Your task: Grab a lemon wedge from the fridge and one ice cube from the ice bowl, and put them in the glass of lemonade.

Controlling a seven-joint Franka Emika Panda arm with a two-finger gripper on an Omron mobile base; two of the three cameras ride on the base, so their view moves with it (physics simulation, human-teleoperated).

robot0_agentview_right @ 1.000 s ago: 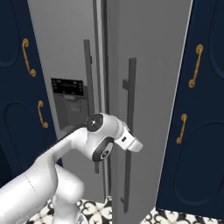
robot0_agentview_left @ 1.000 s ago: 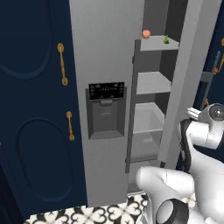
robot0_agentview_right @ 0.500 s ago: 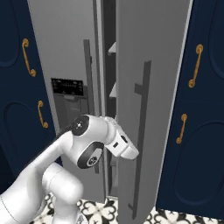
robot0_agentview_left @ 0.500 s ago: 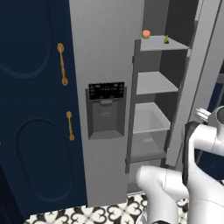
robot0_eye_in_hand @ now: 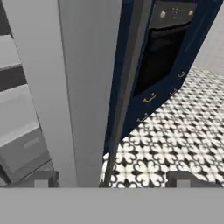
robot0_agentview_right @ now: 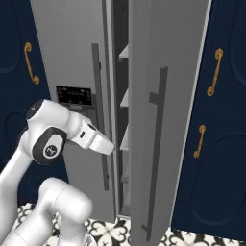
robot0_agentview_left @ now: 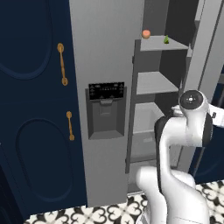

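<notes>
Where door edge ends, fridge [robot0_agentview_left: 109, 52] gap

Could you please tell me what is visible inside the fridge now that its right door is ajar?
Inside the fridge, the top shelf holds an orange-pink round fruit and the lemon wedge. The right door hides anything deeper.

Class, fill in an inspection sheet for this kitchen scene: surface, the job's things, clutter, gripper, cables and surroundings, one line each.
Surface: patterned black-and-white floor tiles; grey fridge shelves.
Job's things: fridge, right door swung partly open; a small yellow-green lemon wedge on the top shelf.
Clutter: a round orange item on the same shelf, left of the wedge.
Gripper: gripper open, empty, beside the door's edge.
Cables: nothing seen.
Surroundings: navy cabinets with brass handles; a dark oven in the hand view.
</notes>
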